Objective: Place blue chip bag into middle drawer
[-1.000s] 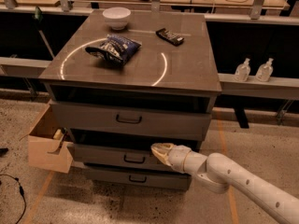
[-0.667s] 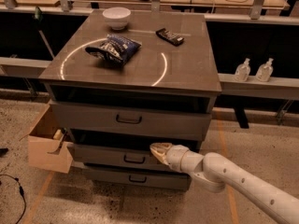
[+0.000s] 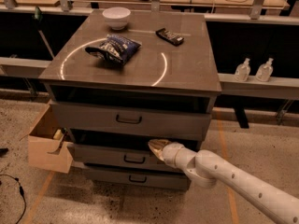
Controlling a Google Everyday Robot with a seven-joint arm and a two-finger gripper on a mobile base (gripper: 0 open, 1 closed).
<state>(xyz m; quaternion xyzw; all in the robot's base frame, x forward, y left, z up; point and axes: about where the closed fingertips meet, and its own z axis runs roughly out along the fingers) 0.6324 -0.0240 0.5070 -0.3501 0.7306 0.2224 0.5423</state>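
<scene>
Gripper (image 3: 156, 146) at middle drawer (image 3: 100, 152) — blue chip bag (image 3: 114, 48) (near bowl (image 3: 116, 17), packet (image 3: 169, 36)) above.

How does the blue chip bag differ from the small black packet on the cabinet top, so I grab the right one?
The blue chip bag is bigger, crumpled and puffy; the black packet is small, flat, bar-shaped. The bag is dark blue with white lettering; the packet is black. The bag lies left of the packet, nearer the front. Both rest on the cabinet top; the claw is down at the middle drawer.
</scene>
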